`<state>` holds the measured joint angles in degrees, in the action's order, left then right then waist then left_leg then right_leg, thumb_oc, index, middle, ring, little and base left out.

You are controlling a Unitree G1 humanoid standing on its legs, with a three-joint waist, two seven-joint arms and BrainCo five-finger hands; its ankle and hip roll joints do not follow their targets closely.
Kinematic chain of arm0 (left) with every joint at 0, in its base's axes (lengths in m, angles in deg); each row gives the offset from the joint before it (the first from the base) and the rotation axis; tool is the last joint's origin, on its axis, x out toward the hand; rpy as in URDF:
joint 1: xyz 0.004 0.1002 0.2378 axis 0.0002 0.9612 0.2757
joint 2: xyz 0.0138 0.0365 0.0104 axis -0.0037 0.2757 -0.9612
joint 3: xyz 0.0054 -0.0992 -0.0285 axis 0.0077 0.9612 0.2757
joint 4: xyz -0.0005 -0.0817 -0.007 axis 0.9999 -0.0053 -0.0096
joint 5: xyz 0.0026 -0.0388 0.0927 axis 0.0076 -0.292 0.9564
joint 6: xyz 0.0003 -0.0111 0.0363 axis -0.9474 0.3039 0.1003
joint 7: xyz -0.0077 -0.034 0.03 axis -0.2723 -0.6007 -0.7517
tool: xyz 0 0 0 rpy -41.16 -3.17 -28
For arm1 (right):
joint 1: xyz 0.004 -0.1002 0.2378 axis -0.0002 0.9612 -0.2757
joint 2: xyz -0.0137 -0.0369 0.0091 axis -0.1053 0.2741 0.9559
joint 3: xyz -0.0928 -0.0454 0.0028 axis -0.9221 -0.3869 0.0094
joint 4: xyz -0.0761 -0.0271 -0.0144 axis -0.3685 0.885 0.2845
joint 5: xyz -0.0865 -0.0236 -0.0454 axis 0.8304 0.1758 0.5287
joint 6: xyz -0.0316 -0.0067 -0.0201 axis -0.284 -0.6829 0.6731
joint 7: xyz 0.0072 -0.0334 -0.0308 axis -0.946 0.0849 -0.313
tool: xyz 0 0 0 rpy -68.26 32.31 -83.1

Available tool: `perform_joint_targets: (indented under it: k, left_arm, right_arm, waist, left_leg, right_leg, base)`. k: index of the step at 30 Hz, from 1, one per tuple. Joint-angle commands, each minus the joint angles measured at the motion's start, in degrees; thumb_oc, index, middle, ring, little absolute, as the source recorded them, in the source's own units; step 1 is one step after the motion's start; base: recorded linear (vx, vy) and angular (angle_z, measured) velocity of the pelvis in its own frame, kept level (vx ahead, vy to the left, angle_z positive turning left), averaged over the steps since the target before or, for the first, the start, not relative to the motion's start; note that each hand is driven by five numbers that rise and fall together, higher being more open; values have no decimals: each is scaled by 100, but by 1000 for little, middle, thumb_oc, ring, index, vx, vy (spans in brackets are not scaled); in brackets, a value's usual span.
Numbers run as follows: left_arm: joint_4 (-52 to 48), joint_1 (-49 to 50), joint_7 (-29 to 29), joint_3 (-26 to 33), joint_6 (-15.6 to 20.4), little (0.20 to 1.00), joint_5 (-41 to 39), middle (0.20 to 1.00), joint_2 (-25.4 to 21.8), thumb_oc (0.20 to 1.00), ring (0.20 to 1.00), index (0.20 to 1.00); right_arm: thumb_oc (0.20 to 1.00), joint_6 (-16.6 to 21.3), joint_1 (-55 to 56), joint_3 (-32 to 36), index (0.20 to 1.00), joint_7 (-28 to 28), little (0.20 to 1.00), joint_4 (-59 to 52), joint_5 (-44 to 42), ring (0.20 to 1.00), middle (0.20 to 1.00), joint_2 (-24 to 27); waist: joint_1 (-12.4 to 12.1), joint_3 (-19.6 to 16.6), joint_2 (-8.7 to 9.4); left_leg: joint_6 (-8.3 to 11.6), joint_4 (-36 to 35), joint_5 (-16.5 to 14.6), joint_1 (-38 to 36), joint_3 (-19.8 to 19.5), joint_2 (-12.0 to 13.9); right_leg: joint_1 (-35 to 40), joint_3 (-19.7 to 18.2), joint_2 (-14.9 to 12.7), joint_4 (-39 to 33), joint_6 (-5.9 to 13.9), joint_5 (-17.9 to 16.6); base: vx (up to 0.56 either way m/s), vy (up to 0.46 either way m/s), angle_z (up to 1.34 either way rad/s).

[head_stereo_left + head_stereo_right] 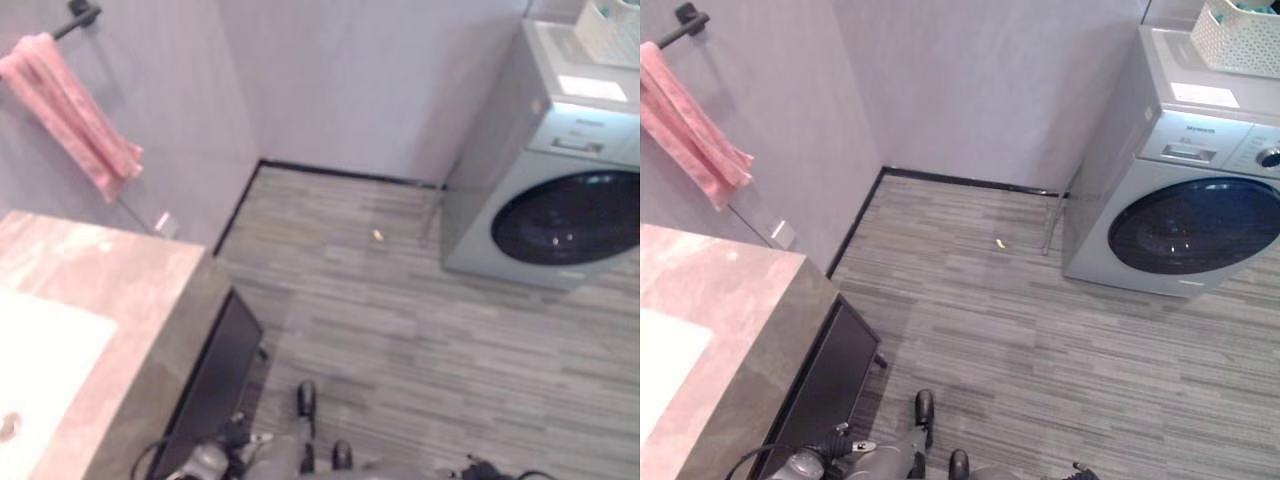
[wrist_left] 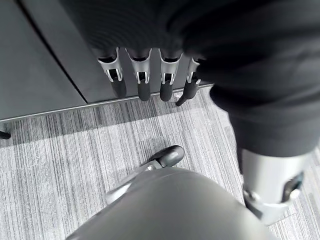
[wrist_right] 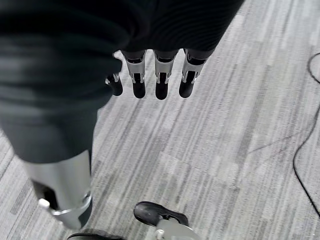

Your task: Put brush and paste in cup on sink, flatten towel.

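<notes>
Left eye view: pink towel [image 1: 70, 110] hanging bunched over wall bar [image 1: 75, 18], needing flattening | sink counter [image 1: 120, 290] standing below | left hand [image 2: 145, 75] and right hand [image 3: 155, 75] hanging idle, fingers straight, holding nothing.

Open striped grey floor [image 1: 1040, 340] lies between a stone tabletop [image 1: 120, 290] with a dark cabinet [image 1: 825, 385] on the left and a washing machine [image 1: 1185, 215] on the right; walls close the far side.
</notes>
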<state>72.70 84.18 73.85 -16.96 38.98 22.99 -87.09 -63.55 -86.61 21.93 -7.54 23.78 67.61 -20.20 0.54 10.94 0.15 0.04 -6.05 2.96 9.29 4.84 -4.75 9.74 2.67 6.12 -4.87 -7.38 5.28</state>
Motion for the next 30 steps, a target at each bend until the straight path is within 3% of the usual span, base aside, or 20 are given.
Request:
perform_joint_targets:
  k: [1, 3, 8, 10, 11, 12, 13, 15, 16, 17, 18, 20, 22, 23, 24, 25, 28, 30]
  left_arm:
    - [283, 255, -112, 27, 48, 1000, -2, 1000, 87, 1000, 1000, 1000]
    - [290, 244, -114, 38, 65, 1000, -33, 1000, 63, 1000, 1000, 1000]
    - [263, 252, -68, 118, 72, 1000, -85, 1000, -57, 1000, 1000, 1000]
    - [266, 235, -60, 182, 77, 1000, -135, 1000, -130, 1000, 1000, 1000]
    - [270, 154, -57, 183, 76, 1000, -135, 1000, -198, 1000, 1000, 1000]
    - [274, 116, -73, 165, 78, 1000, -126, 1000, -223, 1000, 1000, 1000]
    - [274, 117, -73, 162, 79, 1000, -126, 1000, -224, 1000, 1000, 1000]
    - [265, 54, -78, 127, 58, 1000, -166, 1000, -268, 1000, 1000, 1000]
    - [265, 53, -78, 128, 58, 1000, -167, 1000, -268, 1000, 1000, 1000]
    - [251, 24, -88, 95, 58, 1000, -190, 1000, -286, 1000, 1000, 1000]
    - [252, 24, -88, 95, 58, 1000, -190, 1000, -286, 1000, 1000, 1000]
    - [254, -40, -104, 79, 46, 1000, -220, 1000, -285, 1000, 1000, 1000]
    - [252, -56, -93, 39, 73, 1000, -224, 1000, -272, 1000, 1000, 1000]
    - [256, -92, -97, -16, 84, 1000, -218, 1000, -270, 1000, 1000, 1000]
    - [270, -151, -117, -103, 122, 1000, -208, 1000, -278, 1000, 1000, 1000]
    - [271, -151, -117, -105, 123, 1000, -208, 1000, -277, 1000, 1000, 1000]
    - [346, -252, -140, -190, 187, 1000, -226, 1000, -270, 1000, 1000, 1000]
    - [413, -298, -158, -220, 179, 1000, -258, 1000, -265, 1000, 1000, 1000]
  right_arm:
    - [1000, 52, 243, -189, 1000, 115, 1000, 48, 302, 1000, 1000, -27]
    - [1000, 47, 239, -200, 1000, 122, 1000, 56, 335, 1000, 1000, -49]
    - [1000, 32, 187, -108, 1000, 38, 1000, -49, 347, 1000, 1000, -14]
    - [1000, 50, 137, -199, 1000, -21, 1000, -185, 380, 1000, 1000, -89]
    - [1000, 34, 58, -271, 1000, -51, 1000, -242, 411, 1000, 1000, -126]
    - [1000, 37, 24, -269, 1000, -73, 1000, -300, 399, 1000, 1000, -138]
    - [1000, 37, 27, -267, 1000, -73, 1000, -300, 399, 1000, 1000, -140]
    - [1000, 37, -2, -301, 1000, -105, 1000, -490, 442, 1000, 1000, -176]
    - [1000, 37, -3, -301, 1000, -105, 1000, -490, 443, 1000, 1000, -176]
    - [1000, 50, 16, -318, 1000, -98, 1000, -587, 456, 1000, 1000, -212]
    - [1000, 50, 16, -318, 1000, -98, 1000, -587, 456, 1000, 1000, -211]
    - [1000, 59, 39, -337, 1000, -131, 1000, -630, 425, 1000, 1000, -241]
    - [1000, 75, 58, -334, 1000, -120, 1000, -635, 369, 1000, 1000, -265]
    - [1000, 85, 67, -332, 1000, -99, 1000, -637, 337, 1000, 1000, -267]
    - [1000, 88, 112, -312, 1000, -90, 1000, -659, 273, 1000, 1000, -279]
    - [1000, 87, 114, -312, 1000, -90, 1000, -659, 272, 1000, 1000, -278]
    - [1000, 66, 221, -290, 1000, -114, 1000, -655, 291, 1000, 1000, -322]
    - [1000, 21, 310, -319, 1000, -129, 1000, -606, 394, 1000, 1000, -389]
  waist:
    - [-96, -619, 125]
    - [-140, -642, 172]
    - [-239, -862, 357]
    - [-311, -871, 462]
    - [-344, -772, 501]
    - [-336, -724, 539]
    - [-335, -718, 538]
    - [-264, -553, 563]
    - [-261, -550, 568]
    - [-243, -485, 475]
    - [-239, -480, 472]
    - [-262, -460, 245]
    - [-261, -426, 152]
    - [-268, -416, 104]
    - [-253, -435, 50]
    - [-259, -432, 35]
    - [-282, -464, -2]
    - [-256, -519, 93]
  left_leg:
    - [-228, 105, -73, -92, -18, -174]
    - [-230, 105, -27, -149, 50, -172]
    - [-449, 621, -506, -214, 65, -361]
    - [-549, 684, -704, -298, 59, -439]
    - [-652, 708, -849, -442, 56, -488]
    - [-707, 707, -886, -524, 42, -541]
    - [-708, 727, -912, -536, 35, -542]
    - [-862, 744, -1038, -878, -7, -644]
    - [-863, 745, -1038, -879, -8, -650]
    - [-925, 715, -1081, -1080, -28, -633]
    - [-925, 710, -1079, -1089, -33, -632]
    - [-840, 669, -1055, -1272, -121, -402]
    - [-783, 703, -1043, -1323, -189, -310]
    - [-750, 705, -1044, -1328, -213, -258]
    - [-701, 687, -1064, -1368, -278, -198]
    - [-699, 683, -1066, -1379, -276, -182]
    - [-648, 722, -1082, -1348, -452, -156]
    - [-557, 741, -1186, -1514, -699, -147]
  right_leg:
    - [-172, 2, 111, 879, 676, 703]
    - [-142, -53, 70, 949, 699, 697]
    - [-36, -80, -237, 1276, 970, 366]
    - [-312, -77, -334, 2063, 1275, -77]
    - [-737, -25, -433, 3029, 1639, -510]
    - [-985, 34, -536, 3625, 1795, -775]
    - [-944, 34, -535, 3586, 1801, -778]
    - [-1447, 426, -920, 4795, 1746, -1038]
    - [-1447, 427, -927, 4805, 1747, -1032]
    - [-1836, 547, -1079, 5161, 1532, -671]
    - [-1826, 552, -1077, 5155, 1532, -672]
    - [-1914, 636, -853, 4190, 1202, 220]
    - [-1902, 589, -734, 3595, 1089, 413]
    - [-1937, 431, -601, 3128, 1060, 415]
    - [-2000, -111, -392, 2154, 1066, 219]
    - [-1963, -111, -375, 2092, 1064, 187]
    - [-2139, -1159, -289, 927, 1134, -384]
    - [-2099, -1272, -299, 740, 1208, -600]
  base:
    - [318, 38, -56]
    - [367, 85, -62]
    - [456, 150, -3]
    - [344, 156, -7]
    - [355, 203, -14]
    - [244, 150, -20]
    - [180, 120, -12]
    - [255, 187, 5]
    - [284, 241, 7]
    - [130, 121, 4]
    - [211, 162, 7]
    - [196, 68, 10]
    - [157, 18, 10]
    - [204, -9, 10]
    - [164, -9, 11]
    - [187, -11, 13]
    - [177, -33, 13]
    - [448, -240, 48]
